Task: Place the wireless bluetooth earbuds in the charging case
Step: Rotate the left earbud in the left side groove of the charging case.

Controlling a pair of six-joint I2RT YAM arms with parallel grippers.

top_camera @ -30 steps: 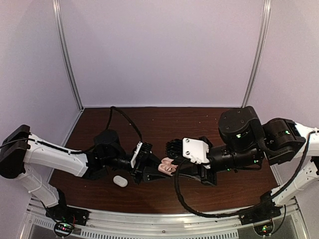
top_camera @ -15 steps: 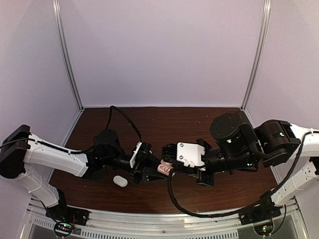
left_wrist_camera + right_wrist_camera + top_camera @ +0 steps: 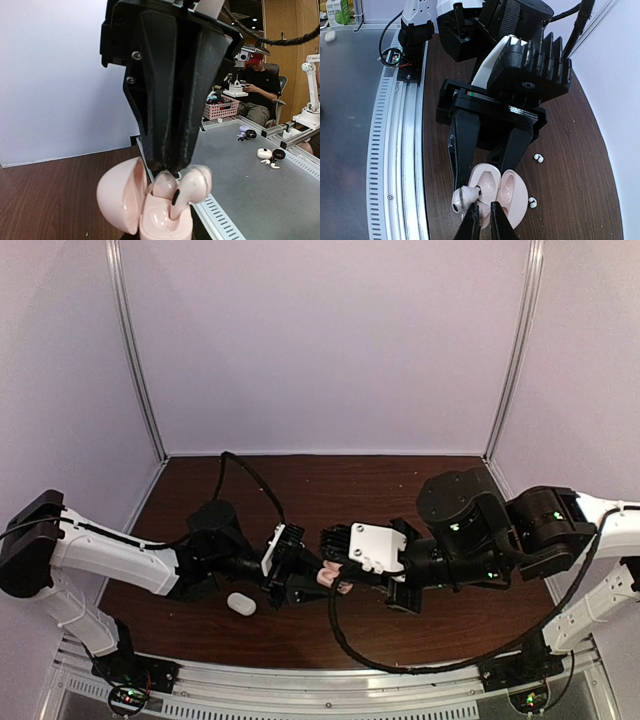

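Observation:
My left gripper (image 3: 315,585) is shut on an open pink charging case (image 3: 330,578) and holds it above the table. In the left wrist view the case (image 3: 160,220) has its lid (image 3: 120,200) swung left. One pink earbud (image 3: 192,187) stands with its stem in a slot. My right gripper (image 3: 169,169) comes down from above, nearly shut, its tips pinching a second pink earbud (image 3: 165,184) at the other slot. The right wrist view shows my right gripper (image 3: 484,206) over the case (image 3: 507,192). Two tiny white earbuds (image 3: 538,158) (image 3: 532,202) lie on the table.
A white oval case (image 3: 241,603) lies on the brown table (image 3: 350,490) just left of the left gripper. A metal rail (image 3: 300,680) runs along the near edge. White walls close the back and sides. A black cable (image 3: 345,635) loops under the right arm.
My right arm has moved left, bringing its fingertips onto the pink case. The left arm with the case has hardly moved.

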